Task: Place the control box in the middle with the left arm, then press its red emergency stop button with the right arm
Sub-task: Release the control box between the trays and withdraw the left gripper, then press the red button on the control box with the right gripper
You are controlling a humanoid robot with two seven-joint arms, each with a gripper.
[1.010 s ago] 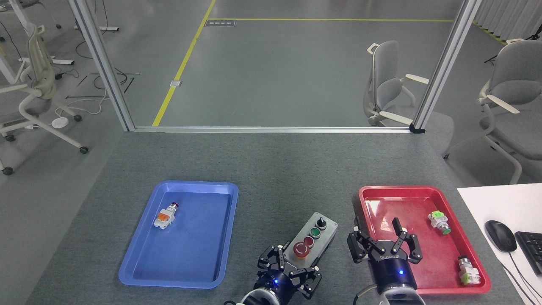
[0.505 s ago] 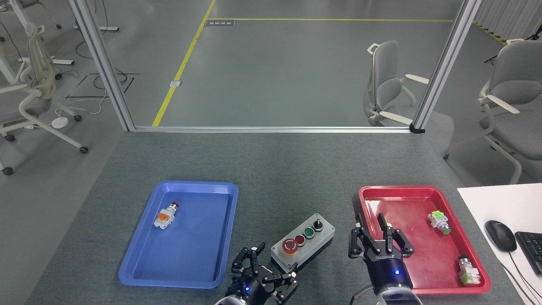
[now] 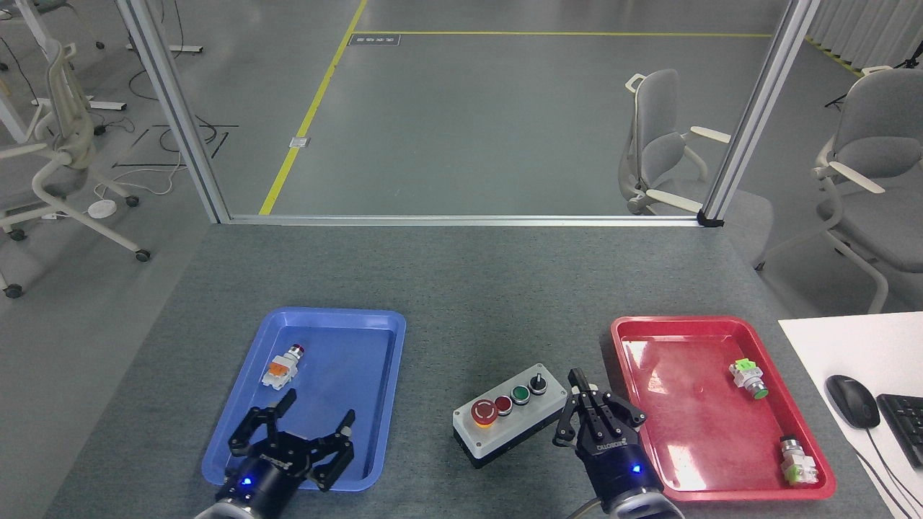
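Note:
The control box (image 3: 508, 419) lies slantwise on the bare grey tabletop (image 3: 461, 303) between the two trays, with nothing holding it. Its red emergency stop button (image 3: 484, 411) with a yellow ring sits at the box's left end, followed by a small red button, a green button and a black knob. My left gripper (image 3: 319, 407) is open and empty over the near part of the blue tray (image 3: 393, 321), well left of the box. My right gripper (image 3: 577, 378) has its fingers drawn together just off the box's right end, beside the knob.
A loose orange-white push-button (image 3: 281, 366) lies in the blue tray. The red tray (image 3: 621, 326) on the right holds one green-tipped and one black-tipped push-button (image 3: 748, 378) (image 3: 797, 461). A white desk with a mouse (image 3: 852, 401) and a keyboard (image 3: 905, 425) adjoins the table's right edge.
My left gripper swung left over the blue tray. The box turned more crosswise. My right gripper shut and moved left from the red tray to the box's right end.

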